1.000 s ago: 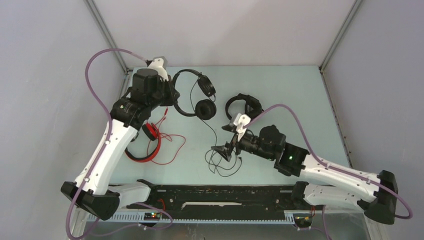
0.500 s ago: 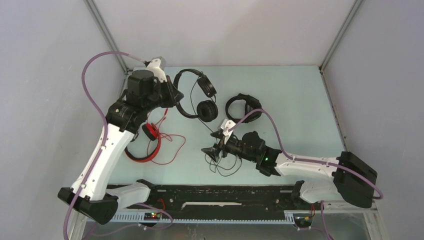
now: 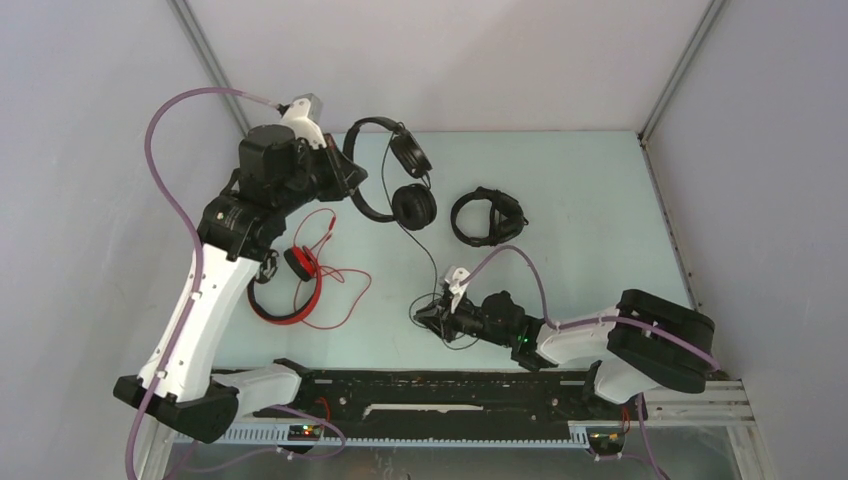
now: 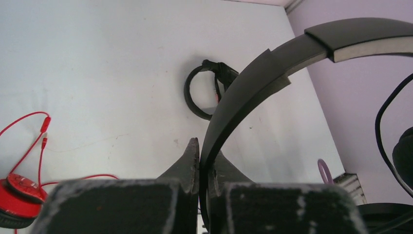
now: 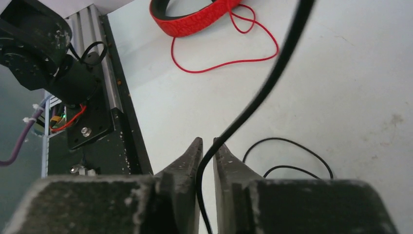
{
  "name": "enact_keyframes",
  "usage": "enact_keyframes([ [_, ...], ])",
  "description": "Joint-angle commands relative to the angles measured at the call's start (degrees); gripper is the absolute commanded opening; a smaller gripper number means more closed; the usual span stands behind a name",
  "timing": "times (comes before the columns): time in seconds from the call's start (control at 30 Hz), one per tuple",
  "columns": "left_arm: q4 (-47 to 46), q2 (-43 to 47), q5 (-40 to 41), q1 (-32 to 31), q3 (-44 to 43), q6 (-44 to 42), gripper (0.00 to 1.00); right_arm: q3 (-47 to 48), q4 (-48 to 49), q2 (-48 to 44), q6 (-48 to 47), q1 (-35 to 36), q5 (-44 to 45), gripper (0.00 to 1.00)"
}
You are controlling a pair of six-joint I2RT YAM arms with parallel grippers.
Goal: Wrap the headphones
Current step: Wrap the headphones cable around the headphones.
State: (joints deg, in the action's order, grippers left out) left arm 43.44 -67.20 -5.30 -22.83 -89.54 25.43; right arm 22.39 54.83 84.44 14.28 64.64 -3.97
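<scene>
The left arm (image 3: 205,300) wore white shells on its long links and black housings at the joints, the fattest a round black motor (image 3: 268,152) just behind the wrist. A mauve hose (image 3: 150,150) arced away from a small white camera mount (image 3: 300,110) by that wrist. The right arm (image 3: 575,335) matched it, white and black, with a green light (image 3: 520,342) glowing a little behind its wrist and its own mauve hose (image 3: 515,249). The left gripper (image 4: 204,150) and right gripper (image 5: 207,145) both had dark wedge fingers (image 4: 187,165) thinning to the tips, their black bodies flecked with pale scuffs.

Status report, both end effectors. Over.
Left end effector shut on slim black headset band. Right end effector shut on its cable. Red headset, bulky headset lying clear.
</scene>
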Motion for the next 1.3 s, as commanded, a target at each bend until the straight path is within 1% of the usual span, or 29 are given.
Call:
enact_keyframes([
  [0.0,-1.0,0.2,-6.4,0.3,-3.8,-1.2,0.00,-1.2,8.2,-1.0,1.4,-2.7,1.5,0.09],
  [0.07,1.3,0.1,-9.5,0.3,-4.0,-3.5,0.00,-1.2,6.1,-3.2,1.6,-5.8,-0.5,0.01],
  [0.1,2.7,0.2,-10.9,0.3,-3.9,-4.7,0.00,-1.2,4.8,-4.4,1.6,-7.4,-1.5,0.00],
  [0.2,6.9,0.6,-13.7,0.3,-3.0,-8.7,0.00,-0.6,-0.1,-8.0,1.3,-12.5,-4.8,0.00],
  [0.3,7.7,1.8,-17.8,0.3,0.5,-12.7,0.00,1.0,-5.5,-11.3,0.9,-17.5,-8.8,0.00],
  [0.43,8.1,3.2,-22.6,0.2,4.8,-18.0,0.00,5.5,-16.9,-15.3,-0.7,-22.6,-14.2,0.00],
  [0.5,7.3,3.9,-23.3,0.0,6.9,-20.2,0.00,8.3,-22.8,-17.2,-0.9,-25.0,-18.1,0.00],
  [0.6,4.7,5.4,-21.2,-1.3,10.1,-21.1,0.00,14.0,-33.6,-18.5,-2.4,-27.0,-24.3,0.00],
  [0.7,3.5,6.4,-19.2,-3.3,12.1,-24.2,0.00,21.5,-46.3,-19.5,-4.0,-27.9,-29.4,0.00],
  [0.73,3.3,6.6,-17.4,-4.1,12.6,-25.2,0.00,23.2,-49.5,-19.9,-3.7,-28.3,-31.2,0.00],
  [0.83,2.1,7.2,-10.6,-6.5,15.0,-31.9,0.00,27.1,-56.2,-21.3,-1.8,-29.8,-36.2,0.00],
  [0.87,1.1,7.4,-7.4,-7.3,16.0,-33.5,0.00,27.7,-57.2,-21.8,-0.5,-30.4,-37.4,0.00],
  [0.97,-1.1,6.8,-2.4,-9.3,17.9,-36.8,0.00,28.9,-57.5,-23.3,2.8,-32.2,-41.3,0.00],
  [1.17,-1.8,4.6,1.7,-12.0,17.9,-41.9,0.00,29.1,-53.0,-26.2,6.6,-33.4,-42.0,0.00],
  [1.27,-2.6,4.4,4.5,-12.7,18.8,-44.4,0.00,29.3,-51.1,-26.6,10.5,-34.6,-44.5,0.00],
])
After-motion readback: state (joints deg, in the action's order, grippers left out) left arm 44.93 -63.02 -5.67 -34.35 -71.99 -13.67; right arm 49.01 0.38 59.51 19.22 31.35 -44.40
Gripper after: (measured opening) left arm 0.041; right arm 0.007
